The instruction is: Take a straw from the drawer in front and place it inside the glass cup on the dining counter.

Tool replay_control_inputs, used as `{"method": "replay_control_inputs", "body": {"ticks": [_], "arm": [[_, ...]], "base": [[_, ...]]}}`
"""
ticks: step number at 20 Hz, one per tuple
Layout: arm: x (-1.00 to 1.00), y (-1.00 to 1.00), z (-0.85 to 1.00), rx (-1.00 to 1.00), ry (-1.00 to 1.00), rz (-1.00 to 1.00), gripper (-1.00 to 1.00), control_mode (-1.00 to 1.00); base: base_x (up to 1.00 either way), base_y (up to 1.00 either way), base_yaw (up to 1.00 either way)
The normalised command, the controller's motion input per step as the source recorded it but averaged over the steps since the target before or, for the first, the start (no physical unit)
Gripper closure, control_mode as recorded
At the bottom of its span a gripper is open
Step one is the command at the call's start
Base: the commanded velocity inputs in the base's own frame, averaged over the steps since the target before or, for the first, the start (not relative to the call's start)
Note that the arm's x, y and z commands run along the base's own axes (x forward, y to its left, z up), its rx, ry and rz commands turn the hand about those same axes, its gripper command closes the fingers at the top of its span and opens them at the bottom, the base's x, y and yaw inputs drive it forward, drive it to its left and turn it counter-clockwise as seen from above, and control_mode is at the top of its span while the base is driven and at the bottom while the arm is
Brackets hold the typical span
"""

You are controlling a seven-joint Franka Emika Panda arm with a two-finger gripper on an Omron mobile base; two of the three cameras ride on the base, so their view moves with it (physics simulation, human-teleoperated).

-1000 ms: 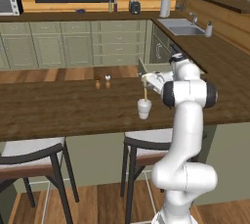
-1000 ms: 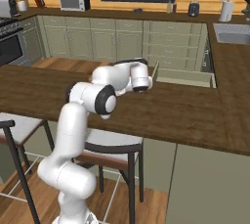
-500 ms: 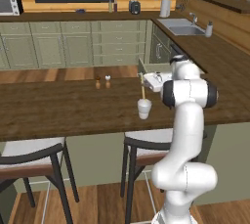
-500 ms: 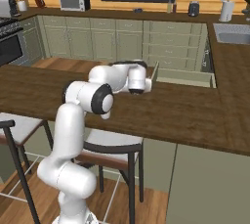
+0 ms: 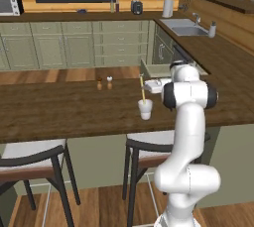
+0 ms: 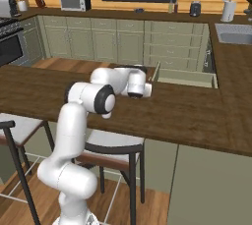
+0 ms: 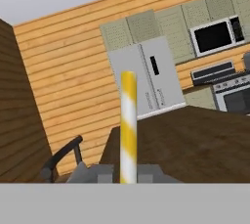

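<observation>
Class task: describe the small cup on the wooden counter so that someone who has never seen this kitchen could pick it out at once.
Find the long dark wood dining counter with chairs along its near side. Near its front edge, beside the white arm, stands the glass cup. Unlike the two tiny shakers farther back, it is whitish, tapered and has a yellow straw held by the gripper at its mouth.

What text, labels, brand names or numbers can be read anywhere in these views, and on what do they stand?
None can be read. The microwave, fridge, straw and glass cup bear no legible marks; the straw carries only yellow and white stripes.
</observation>
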Motion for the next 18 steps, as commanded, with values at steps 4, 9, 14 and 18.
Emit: {"method": "replay_control_inputs", "body": {"ticks": [4,9,14,18], "arm": [[-0.02,0.0,-0.26,-0.02,0.03,-0.03,1.0,-1.0],[-0.38,-0.01,-0.22,-0.04,0.0,0.0,1.0,-1.0],[-0.31,-0.03,-0.18,-0.04,0.0,0.0,1.0,-1.0],[0.0,0.0,-0.04,-0.01,0.0,0.0,-1.0,-1.0]], "base": [[0.0,0.0,0.0],[0.0,0.0,0.0],[0.0,0.0,0.0],[0.0,0.0,0.0]]}}
